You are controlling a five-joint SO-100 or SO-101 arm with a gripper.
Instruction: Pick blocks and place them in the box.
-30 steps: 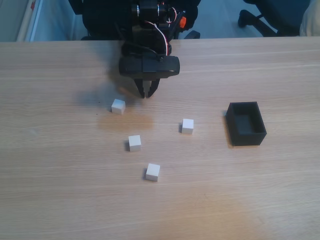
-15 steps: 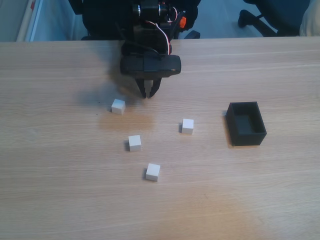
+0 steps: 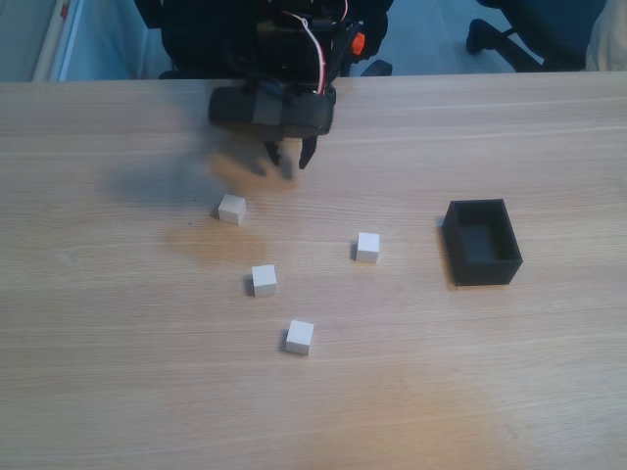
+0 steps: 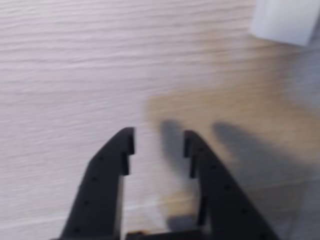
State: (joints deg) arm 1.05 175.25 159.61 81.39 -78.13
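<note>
Several small white blocks lie on the wooden table in the fixed view: one at the left, one in the middle, one nearer the front and one toward the right. The black open-topped box stands at the right and looks empty. My gripper hovers, motion-blurred, behind and to the right of the left block, open and holding nothing. The wrist view has the gripper with its fingers apart over bare wood, and a white block at the top right corner.
The table runs wide and bare toward the front and left. The arm's black base sits at the table's far edge. A dark office chair base stands on the floor beyond the far right.
The gripper has risen a little and turned slightly, and its fingers have parted from nearly shut to open. Blocks and box have not moved.
</note>
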